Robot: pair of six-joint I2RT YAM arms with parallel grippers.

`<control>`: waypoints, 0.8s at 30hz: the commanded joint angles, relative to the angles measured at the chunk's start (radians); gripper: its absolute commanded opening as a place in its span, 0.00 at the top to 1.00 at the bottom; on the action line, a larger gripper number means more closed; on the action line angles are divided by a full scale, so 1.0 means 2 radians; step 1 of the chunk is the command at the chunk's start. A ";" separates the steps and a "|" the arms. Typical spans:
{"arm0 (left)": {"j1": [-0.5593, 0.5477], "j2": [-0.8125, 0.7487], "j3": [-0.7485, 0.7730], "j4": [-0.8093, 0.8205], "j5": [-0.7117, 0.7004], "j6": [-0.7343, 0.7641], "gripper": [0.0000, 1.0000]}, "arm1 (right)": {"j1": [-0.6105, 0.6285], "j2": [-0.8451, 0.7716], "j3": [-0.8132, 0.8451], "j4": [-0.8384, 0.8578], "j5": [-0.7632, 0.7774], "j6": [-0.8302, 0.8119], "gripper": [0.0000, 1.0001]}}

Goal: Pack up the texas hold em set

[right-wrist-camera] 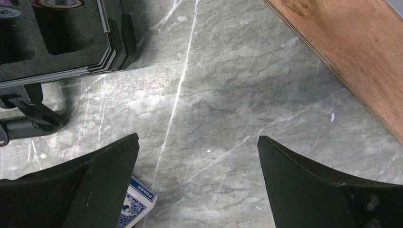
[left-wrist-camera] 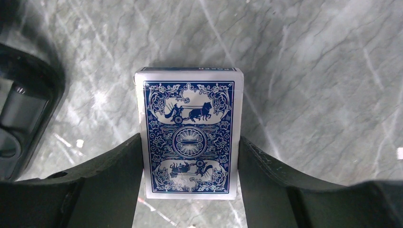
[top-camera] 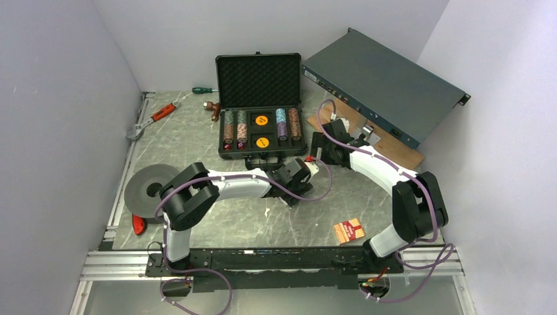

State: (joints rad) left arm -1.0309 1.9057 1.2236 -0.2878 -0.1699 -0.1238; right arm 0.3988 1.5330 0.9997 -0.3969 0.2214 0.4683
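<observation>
We have the left hand (left-wrist-camera: 190, 140) pinching the blue deck (left-wrist-camera: 189, 133) by its long sides, one finger pressed to each edge. It sits over the marble surface (left-wrist-camera: 309, 95), just in front of the case (top-camera: 219, 125). We cannot tell whether the deck has left the surface yet.

To do this step well, we would keep the pinch square and lift straight up. Then we would carry the deck over the front wall of the case, clear of its handle (right-wrist-camera: 28, 114), and lower it flat into the middle bay between the chip stacks (top-camera: 235, 128). Two orange-marked spots already show in that bay. We cannot make out what they are, so the fit should be checked before letting go. The right hand (right-wrist-camera: 197, 137) is close by, and we judge a brush with it to be the main risk.

Only the left wrist view shows the fingers touching the deck. From above, the left arm hides the deck, but we see the case open with its foam lid upright. That view also shows chips in rows on both sides and the red deck (top-camera: 349, 230) lying apart near the front edge.

The right wrist view shows that hand spread wide with nothing between its fingers. A corner of the blue deck peeps out beneath the finger at the left of that view, and a wooden board (right-wrist-camera: 351, 52) lies at the upper right.
</observation>
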 commanded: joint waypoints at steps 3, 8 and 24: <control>0.000 -0.057 -0.004 -0.042 -0.053 0.014 1.00 | -0.002 0.000 0.021 0.004 -0.005 0.001 0.00; 0.000 -0.093 -0.005 -0.068 -0.085 0.015 1.00 | -0.002 0.001 0.022 0.003 -0.009 -0.001 0.00; 0.044 -0.190 0.029 -0.095 -0.057 0.208 0.97 | -0.002 -0.001 0.021 0.003 -0.015 -0.003 0.00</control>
State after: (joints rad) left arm -0.9966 1.6230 1.2438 -0.5213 -0.3546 0.1406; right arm 0.3988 1.5352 1.0016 -0.3973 0.1986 0.4675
